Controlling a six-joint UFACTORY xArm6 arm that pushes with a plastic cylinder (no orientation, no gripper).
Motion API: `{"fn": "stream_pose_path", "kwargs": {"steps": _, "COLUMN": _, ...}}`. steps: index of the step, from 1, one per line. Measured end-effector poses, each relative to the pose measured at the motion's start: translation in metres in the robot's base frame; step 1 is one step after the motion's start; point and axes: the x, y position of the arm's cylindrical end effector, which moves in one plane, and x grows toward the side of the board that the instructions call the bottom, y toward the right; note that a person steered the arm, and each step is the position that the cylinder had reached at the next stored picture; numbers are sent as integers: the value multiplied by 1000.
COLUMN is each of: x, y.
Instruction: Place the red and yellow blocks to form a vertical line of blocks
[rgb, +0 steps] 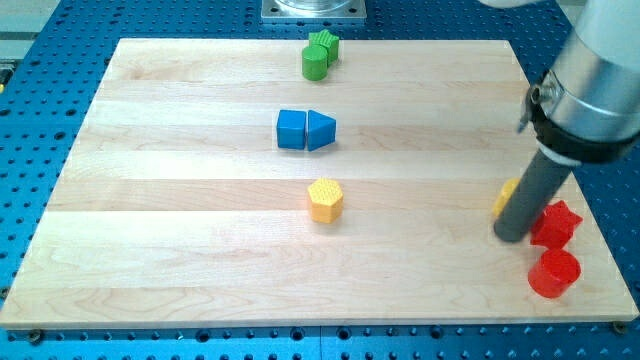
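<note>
My tip (511, 238) rests on the board at the view's right. It stands just left of a red star block (557, 224) and in front of a second yellow block (505, 196), which the rod mostly hides. A red cylinder (553, 273) sits just below the star, near the board's lower right corner. A yellow hexagon block (325, 199) lies alone near the board's middle, far to the left of my tip.
Two blue blocks touch above the yellow hexagon: a blue cube (291, 129) and a blue wedge-like block (320, 130). A green cylinder (315, 63) and a green star block (325, 44) sit at the top edge of the wooden board (180, 200).
</note>
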Motion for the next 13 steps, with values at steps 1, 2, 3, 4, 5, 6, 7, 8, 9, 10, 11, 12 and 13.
{"fn": "stream_pose_path", "kwargs": {"steps": 1, "x": -34, "y": 34}}
{"fn": "stream_pose_path", "kwargs": {"steps": 2, "x": -40, "y": 39}}
{"fn": "stream_pose_path", "kwargs": {"steps": 3, "x": -38, "y": 129}}
{"fn": "stream_pose_path", "kwargs": {"steps": 4, "x": -16, "y": 127}}
{"fn": "stream_pose_path", "kwargs": {"steps": 5, "x": 21, "y": 105}}
{"fn": "stream_pose_path", "kwargs": {"steps": 6, "x": 25, "y": 101}}
{"fn": "stream_pose_path", "kwargs": {"steps": 7, "x": 20, "y": 83}}
{"fn": "stream_pose_path", "kwargs": {"steps": 8, "x": 14, "y": 71}}
{"fn": "stream_pose_path", "kwargs": {"steps": 9, "x": -10, "y": 75}}
{"fn": "stream_pose_path", "kwargs": {"steps": 10, "x": -62, "y": 84}}
{"fn": "stream_pose_path", "kwargs": {"steps": 11, "x": -143, "y": 90}}
{"fn": "stream_pose_path", "kwargs": {"steps": 12, "x": -183, "y": 35}}
{"fn": "stream_pose_path", "kwargs": {"steps": 13, "x": -163, "y": -33}}
